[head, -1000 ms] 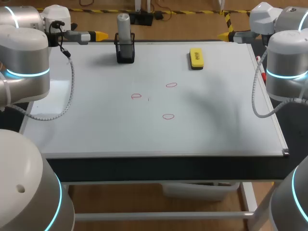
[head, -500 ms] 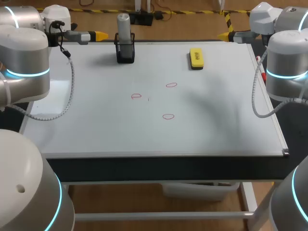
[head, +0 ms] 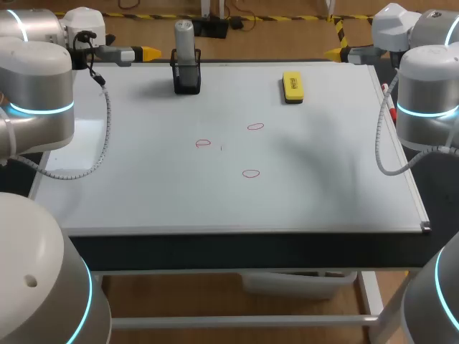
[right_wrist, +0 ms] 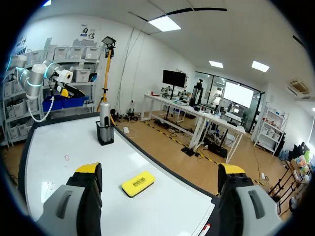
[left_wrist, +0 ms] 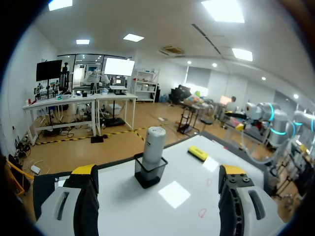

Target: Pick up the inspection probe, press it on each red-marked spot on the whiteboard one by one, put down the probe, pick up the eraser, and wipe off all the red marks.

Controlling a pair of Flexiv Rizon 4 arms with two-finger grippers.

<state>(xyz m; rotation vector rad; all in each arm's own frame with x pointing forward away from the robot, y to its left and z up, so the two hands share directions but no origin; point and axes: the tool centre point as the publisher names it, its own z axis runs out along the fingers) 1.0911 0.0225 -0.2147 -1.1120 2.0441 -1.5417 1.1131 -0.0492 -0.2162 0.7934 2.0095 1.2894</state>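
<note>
A grey cylindrical inspection probe stands upright in a black holder at the back of the whiteboard. Three red ring marks lie near the board's middle. A yellow eraser rests at the back right. My left gripper hovers open at the back left corner, left of the probe, with nothing between its fingers. At the back right corner my right gripper is open too, with the eraser ahead of it on the board.
The whiteboard covers nearly the whole tabletop, with a thin frame at its front edge. A red marker lies along the right rim. Grey cables hang from both arms over the board's sides.
</note>
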